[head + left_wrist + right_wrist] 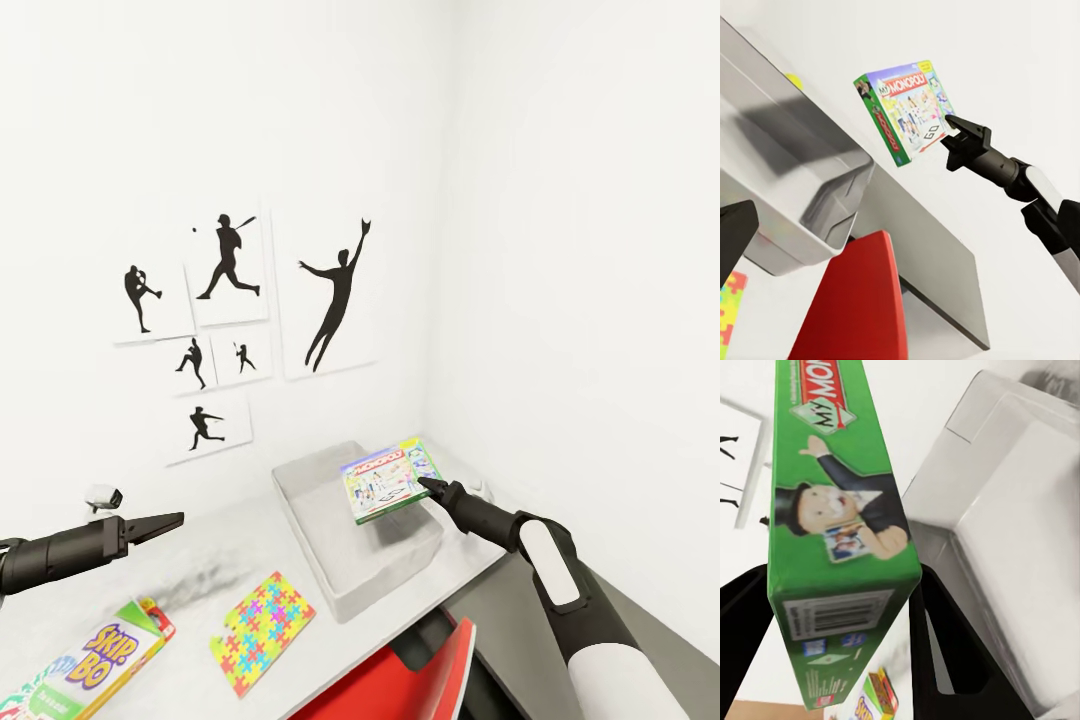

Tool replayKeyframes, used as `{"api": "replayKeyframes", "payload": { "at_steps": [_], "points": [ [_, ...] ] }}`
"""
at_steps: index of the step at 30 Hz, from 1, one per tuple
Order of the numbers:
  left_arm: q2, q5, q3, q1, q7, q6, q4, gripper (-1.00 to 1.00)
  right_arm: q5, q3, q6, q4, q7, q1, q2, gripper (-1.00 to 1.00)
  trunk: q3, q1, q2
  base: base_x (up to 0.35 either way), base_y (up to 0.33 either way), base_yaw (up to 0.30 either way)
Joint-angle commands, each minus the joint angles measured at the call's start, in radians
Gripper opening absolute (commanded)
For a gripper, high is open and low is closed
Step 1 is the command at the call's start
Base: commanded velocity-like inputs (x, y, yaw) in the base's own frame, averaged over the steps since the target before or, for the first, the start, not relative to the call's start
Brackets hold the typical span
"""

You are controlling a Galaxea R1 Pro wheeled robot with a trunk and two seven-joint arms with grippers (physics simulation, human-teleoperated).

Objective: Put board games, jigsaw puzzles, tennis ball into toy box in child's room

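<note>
"Skip-Bo" box on table, right claw gripping "My Monopoly" box, left claw open, empty

White-walled room with black baseball-player silhouette pictures. On the white table, a light grey toy box. The right gripper holds a green-edged board game above the box. At near left lie a Skip-Bo game and a jigsaw puzzle; the left gripper hovers above the table.
</note>
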Motion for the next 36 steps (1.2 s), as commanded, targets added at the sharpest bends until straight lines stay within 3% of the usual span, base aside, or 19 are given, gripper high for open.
{"api": "replayKeyframes", "payload": {
  "at_steps": [1,26,36],
  "points": [
    [0.0,-0.001,0.0,0.0,-0.004,0.011,0.0,1.0,0.003,-0.002,0.005,0.001,0.005,0.0,0.0,-1.0,0.0,0.0,-0.001,0.058,0.0,0.0],
    [0.002,0.005,0.002,0.0,-0.004,0.013,0.0,1.0,0.003,-0.002,0.006,-0.004,0.004,0.0,0.0,-1.0,0.0,0.0,-0.001,0.005,0.0,0.0],
    [0.005,0.007,0.003,0.0,-0.004,0.017,0.0,1.0,0.008,-0.002,0.059,0.031,-0.015,-0.016,0.003,-1.0,0.0,0.0,-0.001,0.0,0.0,0.0]
  ]
}}
